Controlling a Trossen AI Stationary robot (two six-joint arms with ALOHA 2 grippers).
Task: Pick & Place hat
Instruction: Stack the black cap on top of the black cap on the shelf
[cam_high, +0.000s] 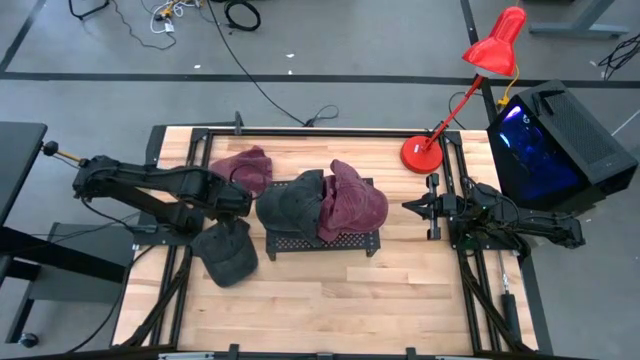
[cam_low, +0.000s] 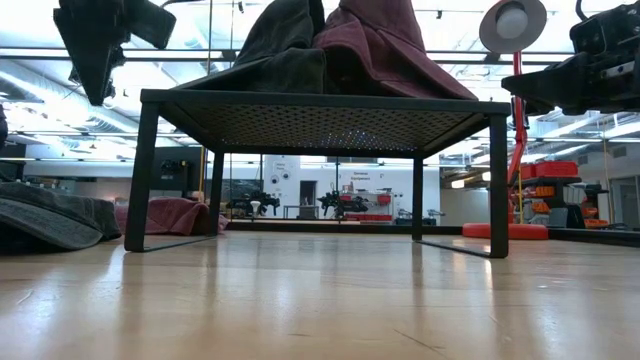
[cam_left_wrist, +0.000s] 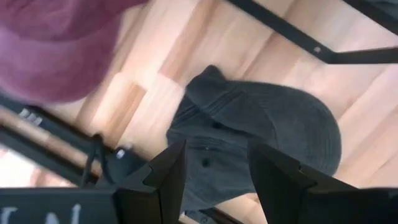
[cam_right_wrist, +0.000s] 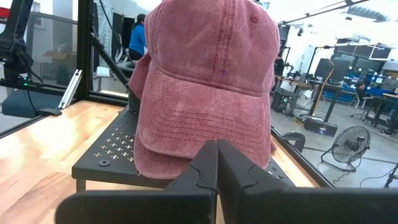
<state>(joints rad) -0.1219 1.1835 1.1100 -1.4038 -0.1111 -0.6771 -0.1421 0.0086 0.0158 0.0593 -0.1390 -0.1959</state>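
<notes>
Hats sit on the black rack (cam_high: 322, 243) mid-table: a grey hat (cam_high: 291, 201) on its left part, a stack of maroon hats (cam_high: 352, 200) on its right, the two touching and overlapping. In the right wrist view the maroon hats rest brim-down on the perforated shelf. A second grey hat (cam_high: 227, 251) lies flat on the wood table (cam_high: 330, 300), just beside the rack's left front corner. Another maroon hat (cam_high: 243, 167) lies on the table behind it, near the left rear edge.

Left gripper (cam_high: 245, 203) hovers above the table between the two loose hats, close to the rack's left end; arm stretched in from the left edge, elbow bent, wrist pointed down. Its fingers (cam_left_wrist: 168, 171) stand apart with nothing between them, the grey hat (cam_left_wrist: 261, 134) on the table seen below.

Right gripper (cam_high: 410, 206) sits at the right side, well apart from the rack, arm folded low and level, pointing at the maroon hats. Its fingers (cam_right_wrist: 205, 168) are pressed together, empty.

Red lamp (cam_high: 470, 90) stands at the table's right rear corner.
</notes>
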